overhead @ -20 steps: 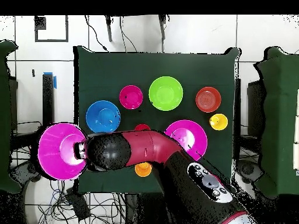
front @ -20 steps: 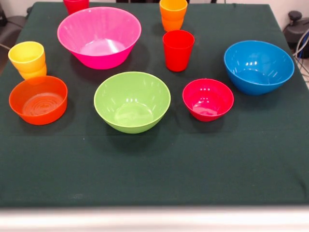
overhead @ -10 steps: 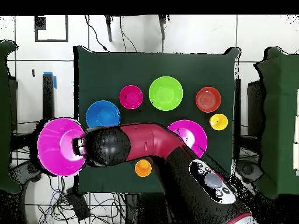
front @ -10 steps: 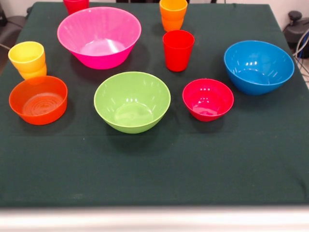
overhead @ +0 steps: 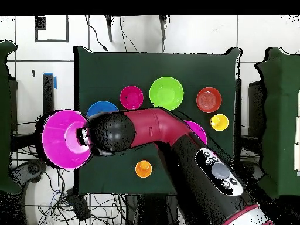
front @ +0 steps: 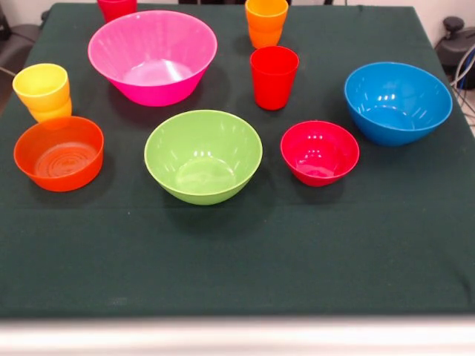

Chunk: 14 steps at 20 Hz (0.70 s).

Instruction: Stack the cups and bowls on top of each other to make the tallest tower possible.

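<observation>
Robot arm (overhead: 170,137) carried a large glossy hot-pink plastic bowl (overhead: 63,139) just beyond the green-clothed counter (overhead: 111,170), beside the blue bowl (overhead: 101,108); jaws closed on the pink bowl.

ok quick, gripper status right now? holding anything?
Gripper: closed, holding a bowl. It's at the arm's end in the overhead view; the front view doesn't show it. A large hot-pink bowl sits at the arm's tip, gripped.
</observation>
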Each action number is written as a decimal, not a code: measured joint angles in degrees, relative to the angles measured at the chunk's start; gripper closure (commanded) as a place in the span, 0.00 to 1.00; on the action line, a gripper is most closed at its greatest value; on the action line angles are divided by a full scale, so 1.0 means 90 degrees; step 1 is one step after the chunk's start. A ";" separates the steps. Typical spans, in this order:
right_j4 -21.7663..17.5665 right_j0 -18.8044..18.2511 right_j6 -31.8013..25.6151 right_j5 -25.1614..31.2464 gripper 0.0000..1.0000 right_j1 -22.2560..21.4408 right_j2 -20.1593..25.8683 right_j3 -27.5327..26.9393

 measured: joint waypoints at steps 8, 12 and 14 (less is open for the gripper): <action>-0.0340 -0.0202 0.0000 0.0028 1.00 0.0238 -0.0002 -0.0329; -0.0507 -0.0329 0.0000 0.0149 1.00 0.0348 -0.0003 -0.0499; -0.0609 -0.0389 0.0000 0.0272 1.00 0.0420 -0.0004 -0.0604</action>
